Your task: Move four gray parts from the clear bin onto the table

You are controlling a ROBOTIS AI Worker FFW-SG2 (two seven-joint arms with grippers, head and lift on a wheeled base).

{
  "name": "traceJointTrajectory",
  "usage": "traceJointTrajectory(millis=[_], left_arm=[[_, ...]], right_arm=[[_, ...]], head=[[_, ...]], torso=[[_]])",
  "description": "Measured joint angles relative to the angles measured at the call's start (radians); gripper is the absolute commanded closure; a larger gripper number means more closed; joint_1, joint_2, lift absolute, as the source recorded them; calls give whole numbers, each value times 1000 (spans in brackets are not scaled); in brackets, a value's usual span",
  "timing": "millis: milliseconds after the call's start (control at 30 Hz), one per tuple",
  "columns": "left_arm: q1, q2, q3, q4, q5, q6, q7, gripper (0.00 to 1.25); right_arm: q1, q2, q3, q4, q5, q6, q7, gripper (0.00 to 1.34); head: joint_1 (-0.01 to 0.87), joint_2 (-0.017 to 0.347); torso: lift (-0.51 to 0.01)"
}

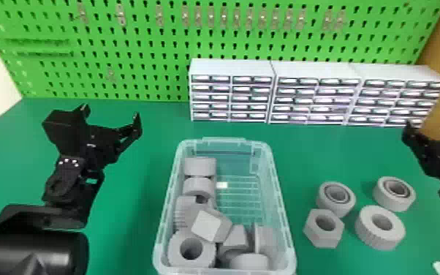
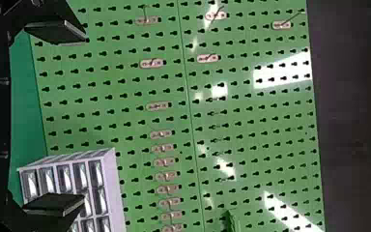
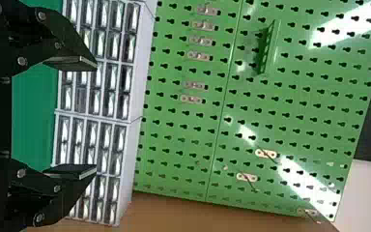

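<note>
The left arm (image 1: 34, 252) is black, with a glossy, rounded lower section and small silvery screws (image 1: 75, 161) near its angular hand (image 1: 111, 112). The black right hand (image 1: 429, 126) has round-headed bolts (image 3: 22, 61) along its linkages.

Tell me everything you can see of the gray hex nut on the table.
The hex nut is chunky, matte gray, plastic-looking, six-sided, with a round hole in its middle. It lies flat on the table, hole up, right of the clear bin, nothing holding it. The ring behind sits so close that I cannot tell whether they touch.
</note>
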Motion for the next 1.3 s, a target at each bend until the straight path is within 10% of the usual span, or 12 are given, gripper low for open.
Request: traceJointTrajectory(millis=[1300], left_arm=[[4,-1,-2,0,4,-17,5,113]], right_arm=[[18,9,-6,-7,-15,-15,0,509]], head=[[678,34]], torso=[[-50]])
